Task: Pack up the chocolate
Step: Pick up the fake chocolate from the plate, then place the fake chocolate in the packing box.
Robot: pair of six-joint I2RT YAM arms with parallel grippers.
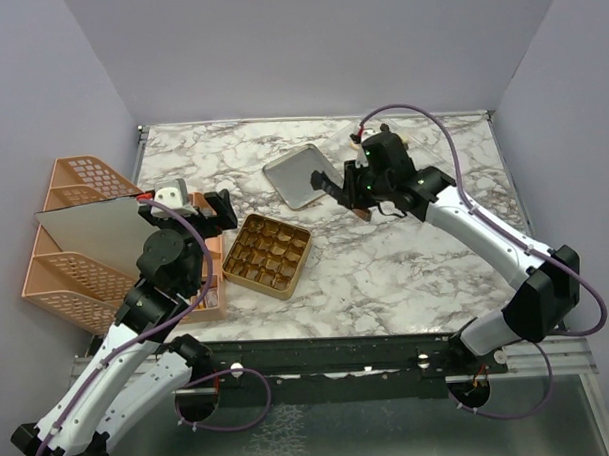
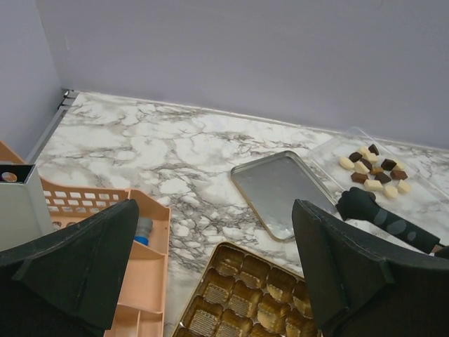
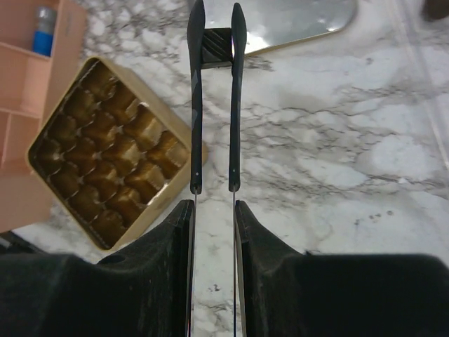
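Note:
My right gripper is shut on a pair of thin metal tongs with black tips. The tips pinch a dark ribbed piece of chocolate just above the marble by the edge of the silver lid. More chocolate, dark, light brown and cream, lies heaped on a clear sheet at the back right. The golden tray shows only bare compartments in these views. My left gripper hangs open over the tray's left side, holding nothing.
The silver lid lies inside-up behind the tray. A peach organiser with a blue-capped item sits left of the tray. Peach file racks stand at the far left. Grey walls close in the marble table.

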